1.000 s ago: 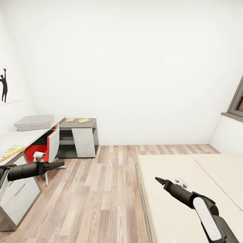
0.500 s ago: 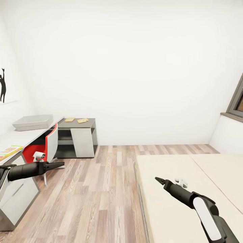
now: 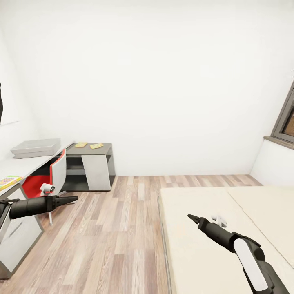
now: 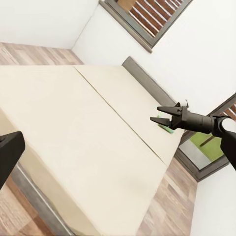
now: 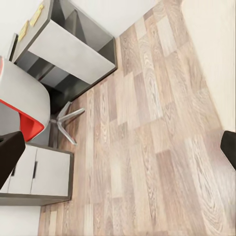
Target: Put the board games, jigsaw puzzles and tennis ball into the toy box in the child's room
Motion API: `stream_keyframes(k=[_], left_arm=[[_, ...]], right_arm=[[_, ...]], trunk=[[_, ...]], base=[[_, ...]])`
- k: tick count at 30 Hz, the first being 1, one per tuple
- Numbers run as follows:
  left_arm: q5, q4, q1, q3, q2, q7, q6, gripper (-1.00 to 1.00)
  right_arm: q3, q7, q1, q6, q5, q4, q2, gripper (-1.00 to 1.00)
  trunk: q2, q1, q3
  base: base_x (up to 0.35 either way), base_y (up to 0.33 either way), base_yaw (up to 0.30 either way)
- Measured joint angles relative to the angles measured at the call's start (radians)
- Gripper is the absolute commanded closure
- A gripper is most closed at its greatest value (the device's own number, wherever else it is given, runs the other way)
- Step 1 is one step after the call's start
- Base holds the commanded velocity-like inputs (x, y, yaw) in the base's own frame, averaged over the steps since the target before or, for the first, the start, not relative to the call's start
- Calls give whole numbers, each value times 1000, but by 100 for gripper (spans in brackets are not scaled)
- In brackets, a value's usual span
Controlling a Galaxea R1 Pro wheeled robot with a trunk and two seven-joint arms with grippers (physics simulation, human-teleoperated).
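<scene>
Toy box [image 3: 36, 148] on counter [image 3: 16, 167], far left, well beyond left claw [image 3: 72, 199]. Both puzzles [image 3: 89, 145] on the dark cabinet section. Right claw [image 3: 192, 218] over bed [image 3: 196, 228]. Both claws look open, holding nothing. Open plank floor [image 3: 122, 220] between counter and bed edge.

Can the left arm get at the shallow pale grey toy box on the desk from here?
Probably not. The shallow pale grey toy box sits far down the long pale grey desk, well beyond the left gripper, with the red-and-white chair between.
</scene>
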Motion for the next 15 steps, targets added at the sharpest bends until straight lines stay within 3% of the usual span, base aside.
stream_keyframes(k=[15], left_arm=[[0, 0, 0, 0, 0, 0, 0, -100]], right_arm=[[-1, 0, 0, 2, -1, 0, 0, -100]], trunk=[[0, 0, 0]], base=[[0, -298, 0]])
